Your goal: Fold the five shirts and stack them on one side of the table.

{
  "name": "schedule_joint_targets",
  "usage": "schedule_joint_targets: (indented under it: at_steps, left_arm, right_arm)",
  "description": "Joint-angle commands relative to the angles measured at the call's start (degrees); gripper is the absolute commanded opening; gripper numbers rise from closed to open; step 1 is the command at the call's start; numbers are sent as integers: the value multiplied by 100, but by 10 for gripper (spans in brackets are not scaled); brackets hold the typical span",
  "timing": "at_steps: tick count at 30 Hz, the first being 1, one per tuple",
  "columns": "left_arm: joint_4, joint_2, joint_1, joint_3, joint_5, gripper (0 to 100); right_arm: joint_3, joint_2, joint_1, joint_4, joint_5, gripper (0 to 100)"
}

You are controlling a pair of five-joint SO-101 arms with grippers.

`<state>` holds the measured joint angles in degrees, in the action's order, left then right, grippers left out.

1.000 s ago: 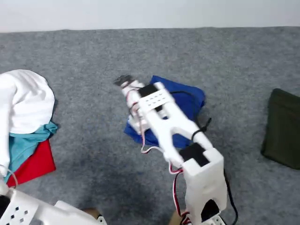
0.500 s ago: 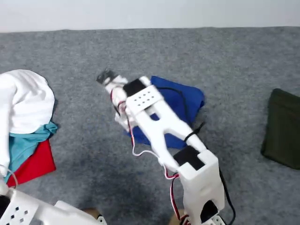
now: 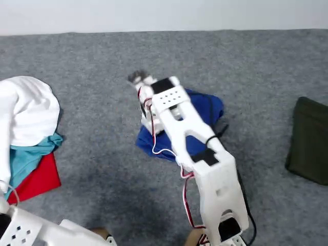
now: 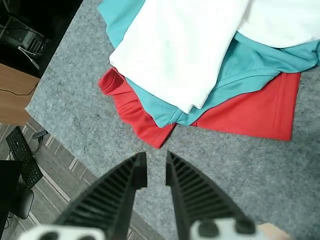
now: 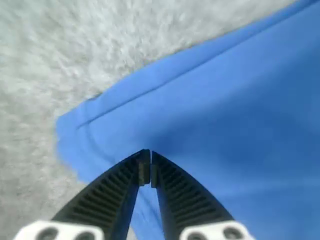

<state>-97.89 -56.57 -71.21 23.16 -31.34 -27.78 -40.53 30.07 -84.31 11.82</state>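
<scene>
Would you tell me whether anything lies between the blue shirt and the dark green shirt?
Nothing visible does; only bare grey mat separates the blue shirt from the dark green shirt.

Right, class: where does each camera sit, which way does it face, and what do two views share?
High view: fixed above the table, facing down; right arm over the blue shirt.
Left wrist view: on the left arm, looking past its open jaws down at white shirt, teal shirt and red shirt.
Right wrist view: on the right arm, looking past its shut jaws at the blue shirt.
Shared: high and right wrist views both show the blue shirt.
</scene>
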Motion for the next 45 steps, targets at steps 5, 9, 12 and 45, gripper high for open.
schedule_joint_targets:
  at_steps: [5, 9, 12, 45]
  left_arm:
    - [-35, -62, -44, -215, -26, 73]
    - [-35, -62, -35, -215, -26, 73]
    - [-35, -62, -44, -215, -26, 73]
    - [-44, -53, -35, -207, -26, 75]
  right_arm:
    - [-334, -198, 769, 189, -53, 9]
    - [-334, 101, 919, 57, -44, 9]
    - [-334, 365, 919, -163, -44, 9]
    - [738, 2949, -910, -1640, -3262, 16]
